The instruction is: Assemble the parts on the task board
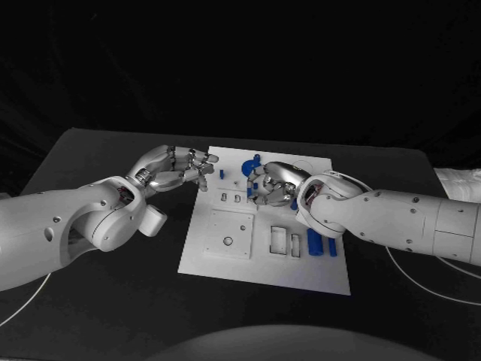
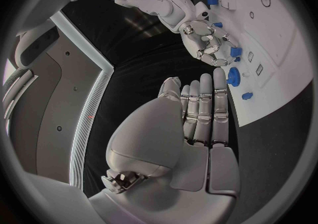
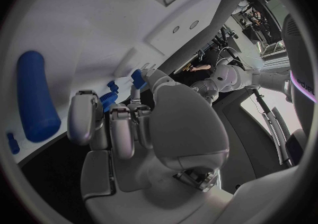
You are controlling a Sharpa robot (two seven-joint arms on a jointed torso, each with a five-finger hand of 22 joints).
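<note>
The white task board [image 1: 264,271] lies in the middle of the table. My left hand [image 1: 176,167] hovers at its far left corner, fingers straight and side by side [image 2: 199,113], holding nothing. My right hand [image 1: 273,183] is over the board's far part with its fingers curled down among small blue parts [image 3: 109,98]; whether it pinches one is hidden. A round blue part [image 1: 250,165] stands just beyond that hand. Two long blue parts [image 1: 314,242] lie at the board's right side. A blue cylinder [image 3: 36,97] lies on the board near the right hand.
The board has a square plate [image 1: 232,233] and rectangular slots [image 1: 279,239] in its near half. A white cable [image 1: 436,289] runs over the black table [image 1: 110,301] at the right, and a white bundle [image 1: 468,184] sits at the right edge.
</note>
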